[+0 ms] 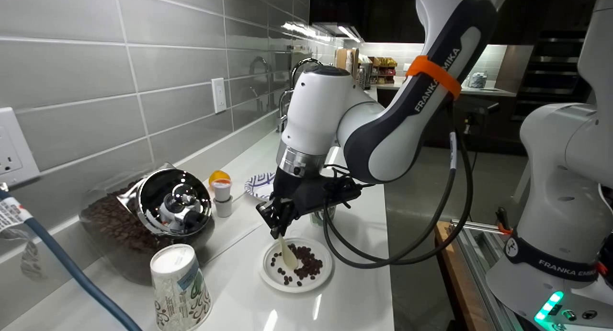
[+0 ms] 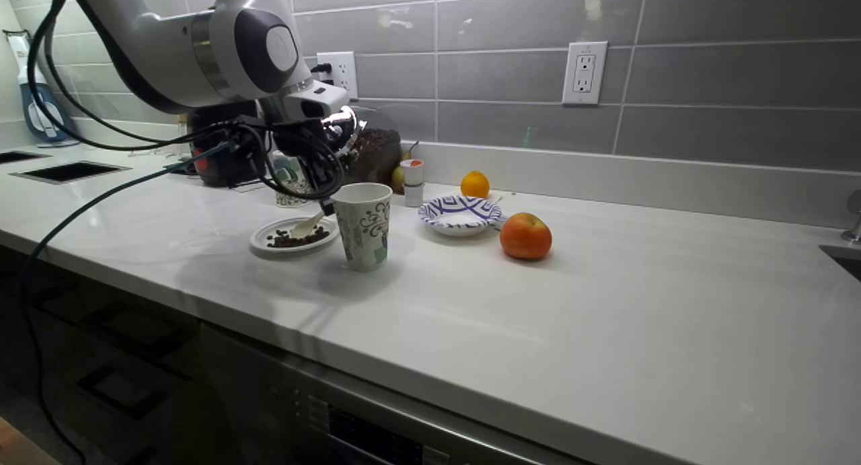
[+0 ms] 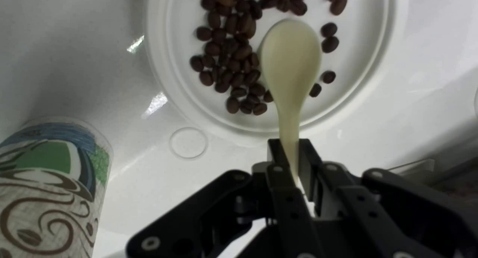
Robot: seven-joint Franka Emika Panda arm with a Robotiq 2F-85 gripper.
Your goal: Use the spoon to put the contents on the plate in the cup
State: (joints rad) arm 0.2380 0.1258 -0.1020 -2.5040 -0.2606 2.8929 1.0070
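Observation:
My gripper (image 3: pixel 293 146) is shut on the handle of the pale cream spoon (image 3: pixel 291 56). The spoon points down over the white plate (image 3: pixel 155 37); I cannot tell whether its bowl touches it. No bits show on the spoon. The dark brown bits (image 3: pixel 235 60) lie mostly on one side of the spoon, with a few on the other. The plate also shows in both exterior views (image 1: pixel 282 286) (image 2: pixel 261 241). The patterned paper cup (image 2: pixel 363 226) stands upright beside the plate. It shows at lower left in the wrist view (image 3: pixel 48 198) and is mostly hidden behind my gripper in an exterior view (image 1: pixel 317 220).
An upside-down paper cup (image 1: pixel 179 288) stands on the plate's far side from the upright cup. Behind it lies a clear container of beans (image 1: pixel 129 225) with a chrome lid. Small stacked containers (image 2: pixel 414 182), a blue-patterned bowl (image 2: pixel 459 216), an orange (image 2: pixel 475 184) and an apple (image 2: pixel 525 236) are nearby.

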